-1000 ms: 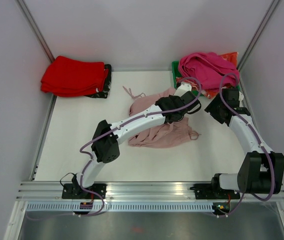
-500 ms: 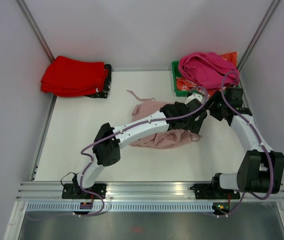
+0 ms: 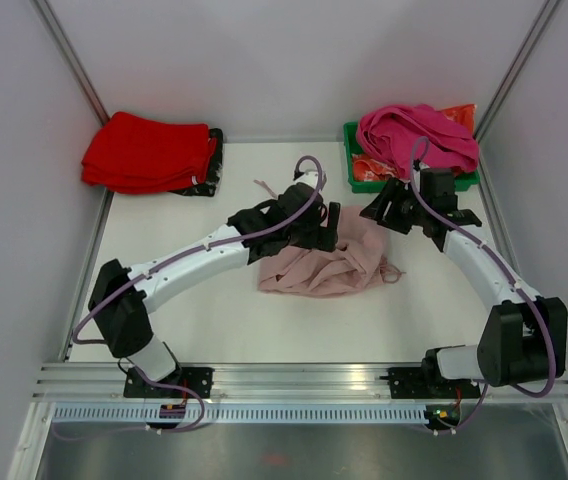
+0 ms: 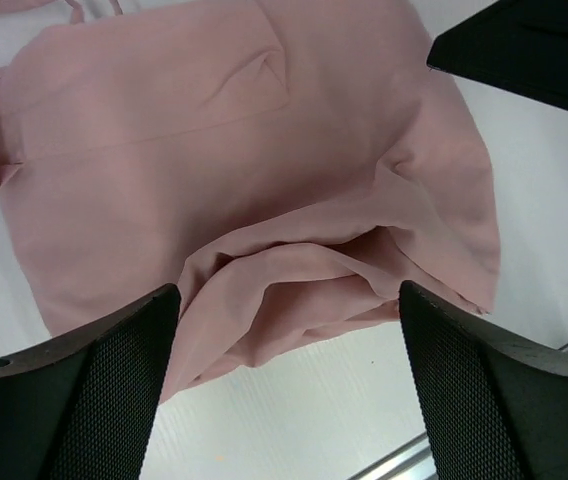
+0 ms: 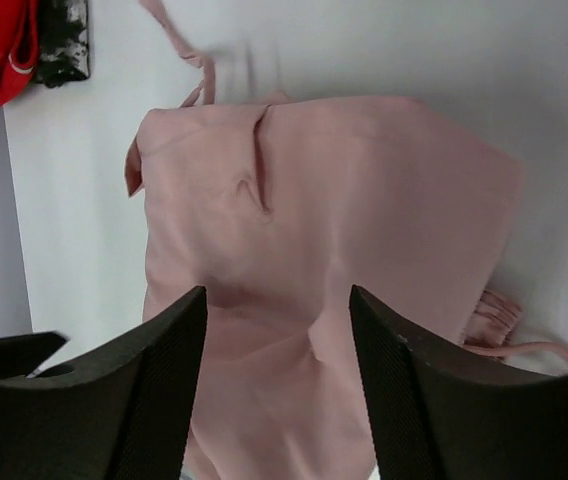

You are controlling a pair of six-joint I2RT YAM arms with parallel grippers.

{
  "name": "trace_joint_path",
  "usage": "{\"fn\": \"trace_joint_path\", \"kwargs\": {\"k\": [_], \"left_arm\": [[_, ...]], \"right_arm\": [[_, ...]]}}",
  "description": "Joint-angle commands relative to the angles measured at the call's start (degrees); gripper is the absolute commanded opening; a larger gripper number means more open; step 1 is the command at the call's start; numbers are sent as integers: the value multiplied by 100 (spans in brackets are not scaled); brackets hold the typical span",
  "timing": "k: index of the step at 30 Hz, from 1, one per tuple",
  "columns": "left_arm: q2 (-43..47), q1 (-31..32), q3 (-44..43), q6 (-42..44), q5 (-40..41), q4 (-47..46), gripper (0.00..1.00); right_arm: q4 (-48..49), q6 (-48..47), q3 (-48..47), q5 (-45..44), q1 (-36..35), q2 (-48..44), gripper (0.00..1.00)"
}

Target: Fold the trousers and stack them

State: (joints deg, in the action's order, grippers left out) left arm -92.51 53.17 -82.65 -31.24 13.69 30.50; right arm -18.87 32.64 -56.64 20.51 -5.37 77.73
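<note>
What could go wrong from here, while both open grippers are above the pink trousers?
1. The trousers lie bunched, with a rumpled fold under the open left gripper; it might pinch only one layer, and the result could come out crooked.
2. A drawstring cord trails loose on the table and may stick out or snag.
3. The right gripper hangs close to the left one; they might collide.
</note>
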Motion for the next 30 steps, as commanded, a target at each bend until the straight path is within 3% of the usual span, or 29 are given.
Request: {"fn": "trace_joint_path", "kwargs": {"k": [1, 3, 7, 8, 11, 18, 20, 25, 28, 30], "left_arm": [[-162, -87, 381, 549, -463, -1264, 91], [-162, -271, 617, 707, -543, -1860, 86], [-381, -579, 654, 445, -588, -2171, 74], [-425, -614, 654, 287, -605, -2206, 70], [-645, -702, 628, -3, -745, -2277, 67], [-1233, -598, 593, -400, -1281, -2743, 52], [-1366, -527, 505, -356, -1491, -2647, 43], [-1174, 0, 829, -233, -1493, -2506, 5], [-1015, 299, 1181, -329, -1510, -2549, 2], [-1015, 483, 1304, -356, -1519, -2506, 2]], "right_arm": [[121, -118, -286, 163, -166, 48, 64], [77, -196, -269, 199, -306, 58, 58], [243, -311, 21, 312, -509, 22, 42], [287, -311, 161, 496, -518, 31, 30], [130, -302, 477, 655, -571, -4, 13], [-362, -320, 1331, 524, -580, -715, 3], [-729, -407, 1366, 454, -580, -891, 2], [-1943, -408, 1024, -1412, -492, -1164, 2], [-2217, -417, 717, -1682, -71, -1243, 2], [-2095, -373, 602, -1420, 193, -1235, 3]]}}
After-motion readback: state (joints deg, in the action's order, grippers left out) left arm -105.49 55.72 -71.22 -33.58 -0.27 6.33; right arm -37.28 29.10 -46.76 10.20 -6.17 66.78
